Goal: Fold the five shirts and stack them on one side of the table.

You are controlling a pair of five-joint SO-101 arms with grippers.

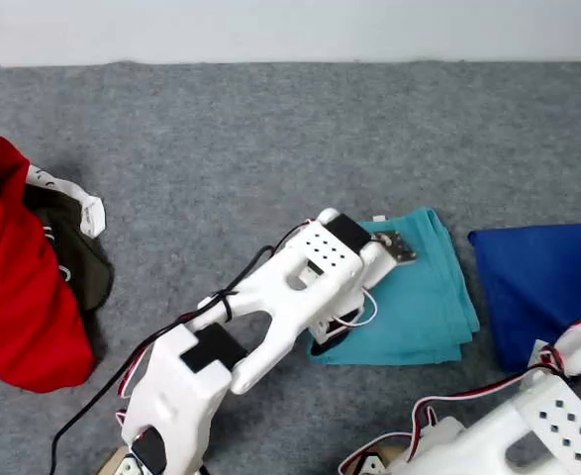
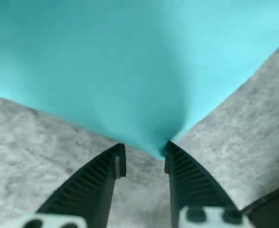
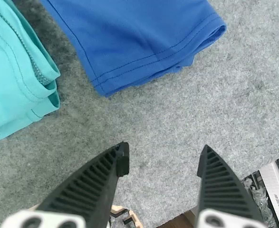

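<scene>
A folded teal shirt (image 1: 424, 297) lies on the grey carpet, right of centre. My left gripper (image 2: 144, 159) is low at its near left corner, partly closed, and the tip of the teal shirt (image 2: 129, 71) reaches in between the fingertips. To the right lies a folded blue shirt (image 1: 532, 277). My right gripper (image 3: 163, 159) hangs open over bare carpet, just short of the blue shirt (image 3: 134, 33) and beside the teal shirt's edge (image 3: 15, 80). At the far left sits a heap of a red shirt (image 1: 18, 277), a dark shirt (image 1: 72, 252) and a white garment (image 1: 72, 198).
The left arm (image 1: 260, 317) slants across the middle of the table, and the right arm (image 1: 537, 416) comes in from the front right corner. Open carpet (image 1: 270, 139) stretches across the back. A pale wall (image 1: 290, 30) borders the far edge.
</scene>
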